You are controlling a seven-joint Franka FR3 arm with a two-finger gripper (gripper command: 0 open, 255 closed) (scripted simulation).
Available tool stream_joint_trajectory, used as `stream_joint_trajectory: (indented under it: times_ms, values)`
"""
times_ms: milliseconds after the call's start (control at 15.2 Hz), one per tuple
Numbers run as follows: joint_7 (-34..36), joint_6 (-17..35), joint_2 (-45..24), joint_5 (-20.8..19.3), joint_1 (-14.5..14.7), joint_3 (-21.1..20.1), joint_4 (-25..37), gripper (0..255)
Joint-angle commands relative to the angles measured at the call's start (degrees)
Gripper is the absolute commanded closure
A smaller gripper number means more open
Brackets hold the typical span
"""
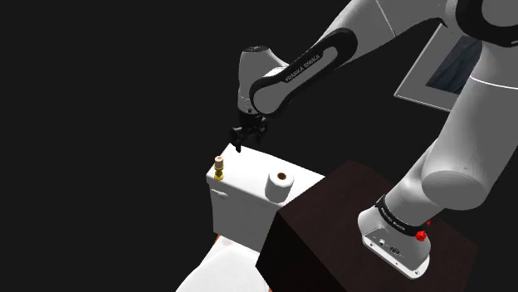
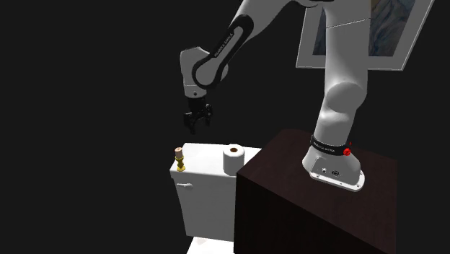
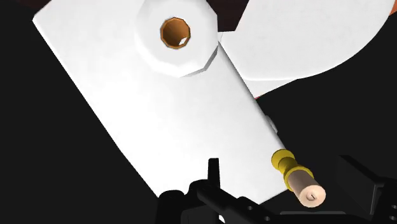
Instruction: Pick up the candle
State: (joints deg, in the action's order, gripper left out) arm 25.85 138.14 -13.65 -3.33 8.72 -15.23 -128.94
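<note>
A short pale candle (image 1: 218,158) in a gold holder stands upright at one end of a white toilet tank lid (image 1: 247,177). In the second exterior view the candle (image 2: 178,154) is at the lid's left end. My black gripper (image 1: 246,135) hangs open in the air above the lid, higher than the candle and off to the shoulder view's right of it; in the second exterior view the gripper (image 2: 197,124) holds nothing. In the wrist view the candle (image 3: 300,183) shows between my spread fingers (image 3: 214,175), well below them.
A white toilet paper roll (image 1: 280,185) with a brown core stands on the lid's other end, close to the dark brown stand (image 1: 349,224). The toilet bowl's white cover (image 3: 312,38) lies below the tank. Black area surrounds everything; a framed picture (image 2: 360,36) hangs behind.
</note>
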Motion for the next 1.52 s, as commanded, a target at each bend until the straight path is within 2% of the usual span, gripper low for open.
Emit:
stream_joint_trajectory:
  times_ms: [0, 594, 1188, 1254, 1452]
  values:
    - [2.48, 0.86, -4.48, -2.08, 1.42, 0.28, 3.46, 0]
    - [9.01, 2.15, -24.1, -8.28, 8.22, 3.58, 21.39, 0]
    - [9.66, 5.55, -29.04, -9.34, 9.05, 4.67, 22.94, 0]
    - [9.62, 5.53, -29.16, -9.35, 9.03, 4.7, 23.07, 255]
    - [9.61, 5.49, -29.25, -9.35, 9.04, 4.71, 23.2, 255]
